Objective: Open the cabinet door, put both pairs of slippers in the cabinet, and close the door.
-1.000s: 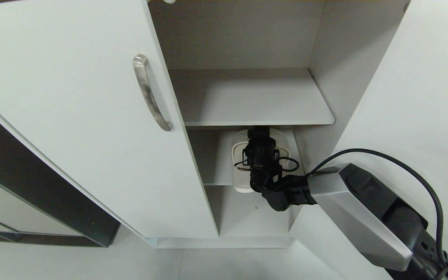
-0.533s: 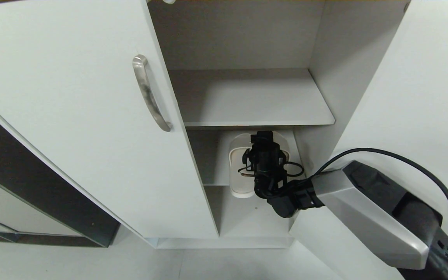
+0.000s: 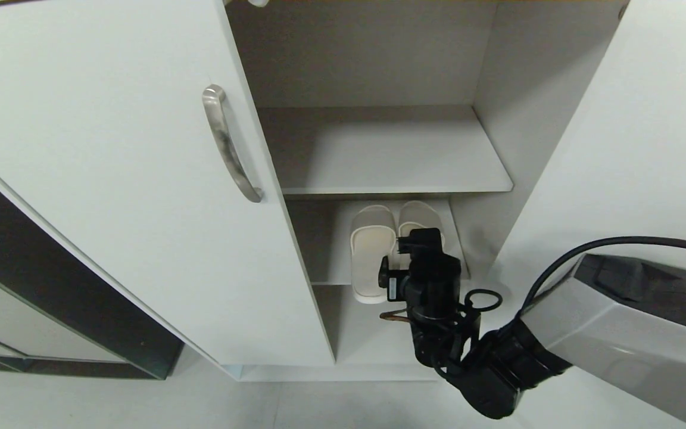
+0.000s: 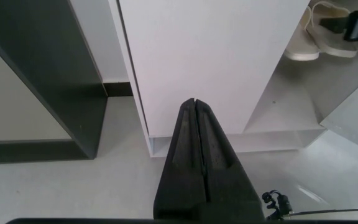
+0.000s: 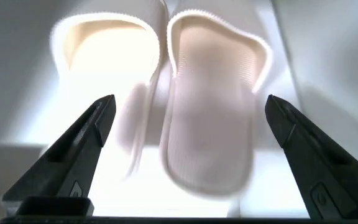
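White slippers (image 3: 373, 250) lie under a shelf (image 3: 390, 155), beside the door (image 3: 111, 149); right hand (image 5: 189, 102) splayed.

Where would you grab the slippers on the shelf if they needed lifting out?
At the heel ends, from the cabinet's open front, clamping across both slippers: they lie side by side, heels outward, one overhanging the shelf edge.

Pale grey floor (image 3: 111, 399) is running along 6 o'clock in the head view, catching soft, even light. At 8 o'clock a dark-framed furniture unit (image 3: 63, 286) with pale panels is standing just beside the white cabinet (image 3: 111, 149), its base touching the floor.
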